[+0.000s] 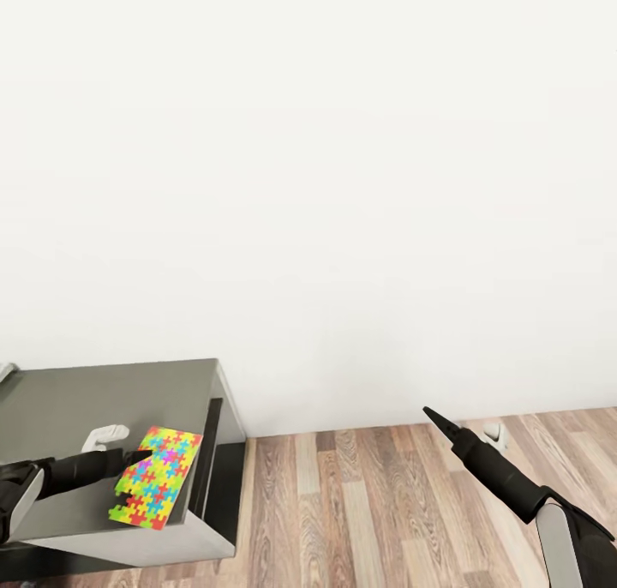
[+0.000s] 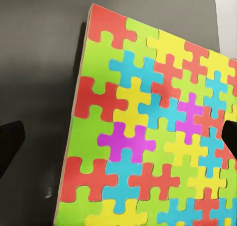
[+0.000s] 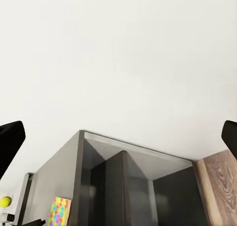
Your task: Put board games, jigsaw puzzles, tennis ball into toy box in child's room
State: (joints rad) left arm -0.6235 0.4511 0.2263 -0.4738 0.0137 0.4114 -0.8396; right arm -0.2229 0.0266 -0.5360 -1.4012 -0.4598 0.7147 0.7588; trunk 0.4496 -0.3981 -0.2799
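- The step in hand looks like picking up the puzzle (image 1: 156, 477), which lies flat on the dark grey end of the table (image 1: 68, 408), close to its front and right edges.
- The left gripper (image 1: 130, 477) is low at the puzzle's left edge; in the left wrist view the fingers (image 2: 10, 147) stand apart, one over bare table and one over the puzzle (image 2: 153, 132), so nothing is clamped yet.
- To do it well, I judge the lower finger should slide under the thin board's edge, or the board be nudged so an edge overhangs the table, before closing; a flat board gives little to pinch.
- Close near the middle of an edge, so the board does not swing or slip when lifted.
- The right gripper (image 1: 439, 422) hangs over the wood floor (image 1: 368, 502), well apart from the table; in the right wrist view its fingers (image 3: 10, 142) sit wide apart, holding nothing.
- Count: one puzzle in view, also in the right wrist view (image 3: 59, 211).
- One tennis ball (image 3: 5, 202), small and yellow, further along the table.
- Two grippers.
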